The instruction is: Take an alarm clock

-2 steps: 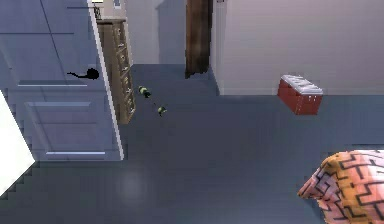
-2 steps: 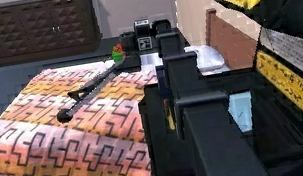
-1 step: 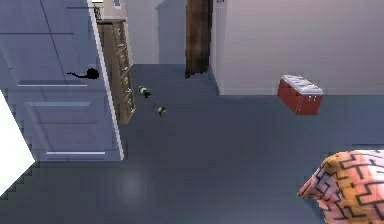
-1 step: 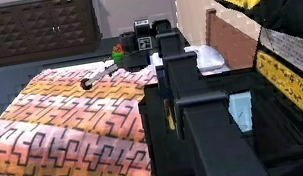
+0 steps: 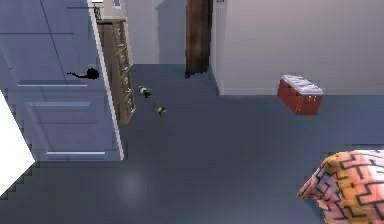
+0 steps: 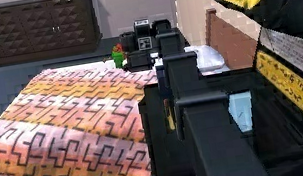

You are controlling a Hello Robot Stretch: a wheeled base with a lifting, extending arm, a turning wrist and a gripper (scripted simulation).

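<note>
Just one gripper (image 6: 135,42), one red box (image 5: 300,94), one blue door (image 5: 55,100), one patterned bed (image 6: 55,132)

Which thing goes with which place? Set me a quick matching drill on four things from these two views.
Things:
1. red box
2. blue door
3. dark dresser
4. patterned bedspread

Places:
A. along the far wall, arm side view's top left
B. on the floor near the pale wall, forward view's right
C. forward view's left, black handle showing
D. arm side view's lower left

Pairs: 1-B, 2-C, 3-A, 4-D
</note>
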